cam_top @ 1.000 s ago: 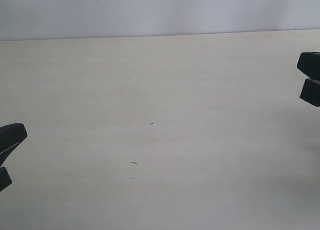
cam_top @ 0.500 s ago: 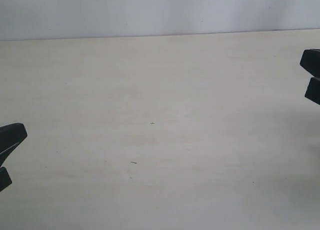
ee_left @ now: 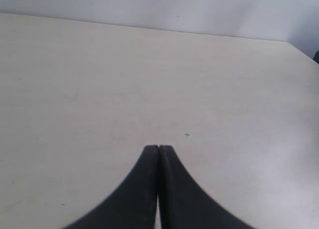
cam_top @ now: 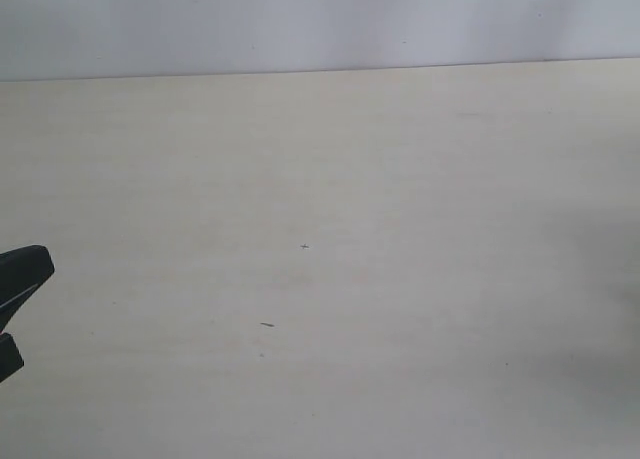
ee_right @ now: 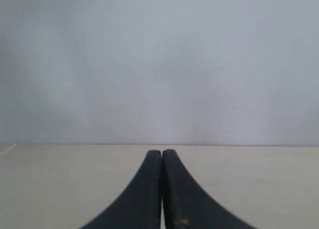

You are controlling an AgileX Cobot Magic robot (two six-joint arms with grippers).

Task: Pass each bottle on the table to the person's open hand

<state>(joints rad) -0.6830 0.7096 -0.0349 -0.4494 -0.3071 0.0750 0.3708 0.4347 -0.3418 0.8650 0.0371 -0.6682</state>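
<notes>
The left gripper (ee_left: 158, 149) has its fingertips pressed together with nothing between them. It is held well above the table (cam_top: 320, 179) at the left edge of the exterior view. The right gripper (ee_right: 162, 152) is likewise closed and empty. Its wrist camera looks across the far table edge at a plain grey wall (ee_right: 159, 64), and the exterior view does not show this gripper at all.

No bottle appears in any of the 3 views, and the person's open hand is not visible either. The tabletop in view carries only 2 tiny marks, a faint cross (cam_top: 304, 246) and a short dark dash (cam_top: 267, 325). The place of a bottle relative to either gripper therefore cannot be given. If any are on the table, they lie outside what the cameras cover. Judging by the bare surface, the handing-over is either finished or not begun.

As for handling, a bottle meant for a hand is likely light, smooth and round, so it may slip or tip. I would take it across the body, below the cap, with a moderate squeeze, after first spreading the jaws.
</notes>
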